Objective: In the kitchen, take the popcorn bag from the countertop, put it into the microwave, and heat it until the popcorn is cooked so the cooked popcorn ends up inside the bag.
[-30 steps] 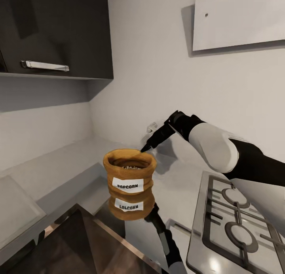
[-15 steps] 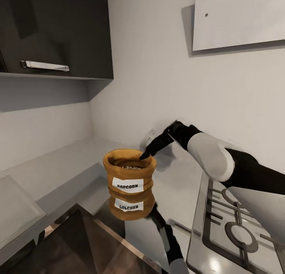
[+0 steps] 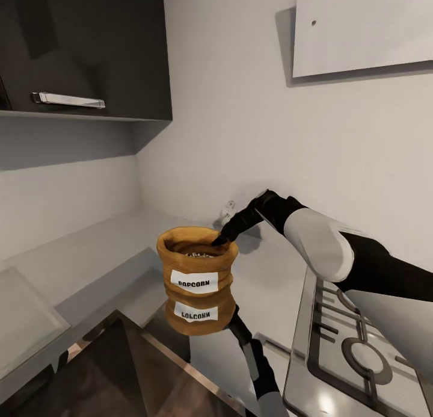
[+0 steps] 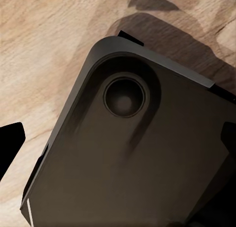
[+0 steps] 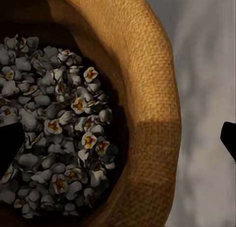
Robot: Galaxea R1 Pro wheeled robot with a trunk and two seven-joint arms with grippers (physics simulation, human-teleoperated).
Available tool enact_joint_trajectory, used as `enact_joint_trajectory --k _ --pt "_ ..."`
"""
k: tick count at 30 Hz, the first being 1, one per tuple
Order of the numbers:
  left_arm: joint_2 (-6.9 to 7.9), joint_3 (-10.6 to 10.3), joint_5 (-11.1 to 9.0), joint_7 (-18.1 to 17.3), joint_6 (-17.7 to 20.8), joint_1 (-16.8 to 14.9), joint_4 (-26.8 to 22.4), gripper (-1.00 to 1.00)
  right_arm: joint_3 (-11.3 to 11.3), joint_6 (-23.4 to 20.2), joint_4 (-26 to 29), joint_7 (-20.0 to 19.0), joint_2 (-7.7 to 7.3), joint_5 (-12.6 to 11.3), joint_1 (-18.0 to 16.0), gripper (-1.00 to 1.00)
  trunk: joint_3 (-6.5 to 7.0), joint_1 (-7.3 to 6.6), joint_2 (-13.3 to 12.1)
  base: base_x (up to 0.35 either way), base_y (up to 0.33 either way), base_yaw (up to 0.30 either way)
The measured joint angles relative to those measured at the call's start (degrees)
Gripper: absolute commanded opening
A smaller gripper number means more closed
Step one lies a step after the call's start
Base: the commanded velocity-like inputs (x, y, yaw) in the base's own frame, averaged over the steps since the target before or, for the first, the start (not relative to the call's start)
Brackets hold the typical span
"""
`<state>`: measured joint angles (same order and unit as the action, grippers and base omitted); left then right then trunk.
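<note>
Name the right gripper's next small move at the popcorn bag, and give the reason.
Probably close the right gripper on the popcorn bag's rolled rim. In the right wrist view one fingertip sits over the popcorn inside and the other outside the wall, so the rim already lies between open fingers.

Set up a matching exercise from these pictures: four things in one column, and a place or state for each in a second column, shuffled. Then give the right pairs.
Things:
1. popcorn bag
2. popcorn
3. right claw
4. gas hob

Places or states:
A. at the bag's rolled rim, one finger inside and one outside
B. standing upright on the shiny countertop, mirrored in it
C. heaped inside the sack
D. set into the worktop under the right forearm

Pairs: 1-B, 2-C, 3-A, 4-D
</note>
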<state>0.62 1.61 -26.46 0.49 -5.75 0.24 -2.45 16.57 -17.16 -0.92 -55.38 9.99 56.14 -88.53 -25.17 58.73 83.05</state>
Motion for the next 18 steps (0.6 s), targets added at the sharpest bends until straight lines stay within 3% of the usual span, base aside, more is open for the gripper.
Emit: enact_joint_trajectory --k 7,18 --pt "-0.04 0.0 0.0 0.0 0.0 0.0 0.0 1.0 0.1 0.0 -0.2 2.2 0.0 -0.2 0.1 1.0 0.0 0.0 0.0 0.0 0.0 0.0" --pt "-0.06 0.0 0.0 0.0 0.0 0.0 0.0 1.0 0.1 0.0 -0.8 2.4 -0.32 0.0 1.5 1.0 0.0 0.0 0.0 0.0 0.0 0.0"
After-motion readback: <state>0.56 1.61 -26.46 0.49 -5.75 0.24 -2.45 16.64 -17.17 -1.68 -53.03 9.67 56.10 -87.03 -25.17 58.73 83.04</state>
